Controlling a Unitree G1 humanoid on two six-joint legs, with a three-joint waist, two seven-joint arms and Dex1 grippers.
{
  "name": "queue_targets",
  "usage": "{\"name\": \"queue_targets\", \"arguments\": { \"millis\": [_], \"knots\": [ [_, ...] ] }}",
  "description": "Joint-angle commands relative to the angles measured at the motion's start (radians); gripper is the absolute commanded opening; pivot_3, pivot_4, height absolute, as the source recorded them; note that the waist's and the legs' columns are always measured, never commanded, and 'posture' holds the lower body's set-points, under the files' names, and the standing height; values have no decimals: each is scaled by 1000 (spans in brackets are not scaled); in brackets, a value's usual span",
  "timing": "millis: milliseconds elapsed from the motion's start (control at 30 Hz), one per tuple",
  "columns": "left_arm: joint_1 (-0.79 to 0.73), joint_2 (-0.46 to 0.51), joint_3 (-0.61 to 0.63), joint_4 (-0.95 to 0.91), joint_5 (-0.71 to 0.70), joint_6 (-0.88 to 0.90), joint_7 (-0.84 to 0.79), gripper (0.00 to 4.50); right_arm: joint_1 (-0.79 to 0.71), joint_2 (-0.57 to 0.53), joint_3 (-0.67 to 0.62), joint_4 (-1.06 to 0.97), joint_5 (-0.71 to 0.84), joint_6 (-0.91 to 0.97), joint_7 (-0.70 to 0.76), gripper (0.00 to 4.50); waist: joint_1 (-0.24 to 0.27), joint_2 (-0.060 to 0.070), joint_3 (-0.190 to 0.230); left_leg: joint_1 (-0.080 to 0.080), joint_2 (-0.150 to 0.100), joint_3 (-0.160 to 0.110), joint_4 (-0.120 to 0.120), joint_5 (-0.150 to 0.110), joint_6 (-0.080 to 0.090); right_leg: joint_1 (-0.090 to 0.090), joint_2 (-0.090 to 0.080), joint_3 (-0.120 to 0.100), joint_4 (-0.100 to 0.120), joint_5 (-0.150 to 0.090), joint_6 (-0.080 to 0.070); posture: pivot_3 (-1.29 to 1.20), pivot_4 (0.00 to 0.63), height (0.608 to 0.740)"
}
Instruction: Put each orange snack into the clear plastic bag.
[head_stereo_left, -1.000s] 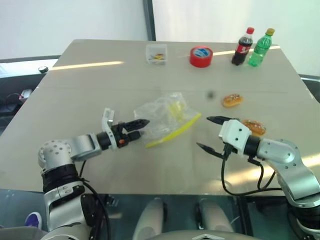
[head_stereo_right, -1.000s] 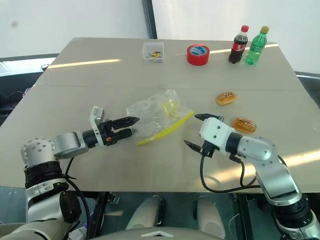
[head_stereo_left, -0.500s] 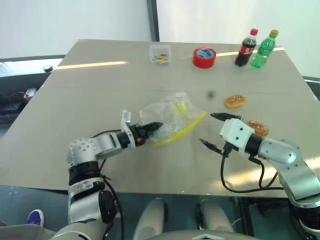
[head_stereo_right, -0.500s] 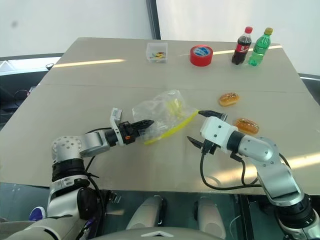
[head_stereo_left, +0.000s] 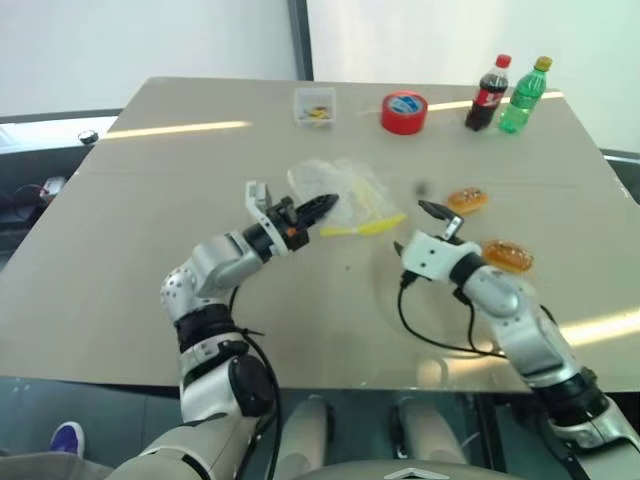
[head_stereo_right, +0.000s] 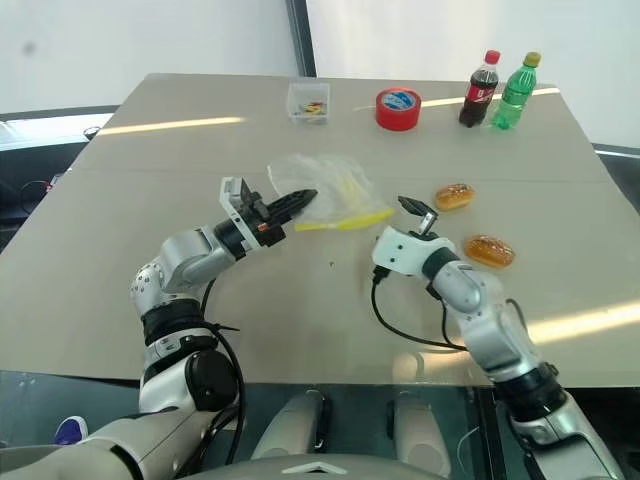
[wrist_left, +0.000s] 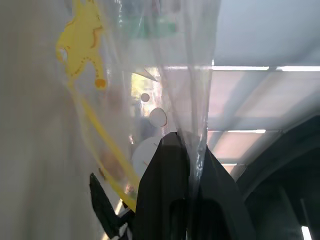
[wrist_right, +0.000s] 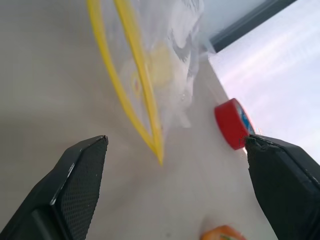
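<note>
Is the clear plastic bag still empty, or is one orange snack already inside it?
Empty. Both orange snacks lie on the table, outside the clear plastic bag.

Head stereo pair down over the table (head_stereo_left: 150, 300); wrist cameras close on the bag (wrist_right: 165, 65).

- A big beige counter (head_stereo_left: 180, 300) is seen carrying all the stuff, with bright light streaks laid across it.
- Two orange snacks are found on its right side: one (head_stereo_left: 466, 200) further back, the other (head_stereo_left: 508, 256) nearer, a bit apart.
- Along the far edge, a small clear box (head_stereo_left: 315, 107), a red tape roll (head_stereo_left: 404, 112), a dark cola bottle (head_stereo_left: 484, 94) and a green bottle (head_stereo_left: 524, 96) are lined up, the bottles upright and just beside each other.
</note>
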Motion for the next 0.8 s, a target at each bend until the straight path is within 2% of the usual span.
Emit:
{"name": "queue_targets", "arguments": {
  "millis": [33,233,367,500,600,667,733,800],
  "knots": [
    [6,5,-31,-58,-78,-66,41,91,-43,48,0,53,-26,-35,-62,4500,4,0,0,0,-1,0,0,0,0,0,1,0,0,0,0,0,150,740],
    [5,-10,-23,-94,-78,-99,52,91,-92,122,29,160,6,-101,-51,4500,0,-1,0,0,-5,-1,0,0,1,1,2,-1,0,0,0,0,150,740],
    [-7,-9,-11,-111,-78,-110,59,91,-88,150,10,158,52,-115,-34,4500,-1,-1,1,0,-6,-1,0,0,1,1,2,-1,-1,0,0,0,150,740],
    [11,-20,-15,-146,-78,-108,66,0,-134,178,-34,209,54,-117,-100,3295,-2,-1,1,0,-6,-1,0,0,1,1,2,-1,0,0,0,0,150,740],
    [18,-29,-7,-165,-78,-119,72,0,-158,179,-34,238,58,-139,-97,1969,-1,-1,1,0,-6,-1,0,0,1,1,2,-1,0,0,0,0,150,740],
    [21,-30,-5,-170,-78,-123,68,0,-168,178,-24,260,64,-163,-84,876,-2,-1,1,0,-6,-1,0,0,1,1,2,-1,0,0,0,0,150,740],
    [21,-31,-2,-172,-78,-123,63,0,-171,193,-35,263,91,-168,-77,157,-2,-1,1,0,-6,-1,0,0,1,1,3,-1,-1,0,0,0,150,740],
    [23,-26,3,-168,-78,-120,57,0,-172,197,-42,258,101,-178,-78,25,-2,-1,1,0,-6,-1,0,0,1,1,3,-1,-1,0,0,0,150,740]
  ]
}}
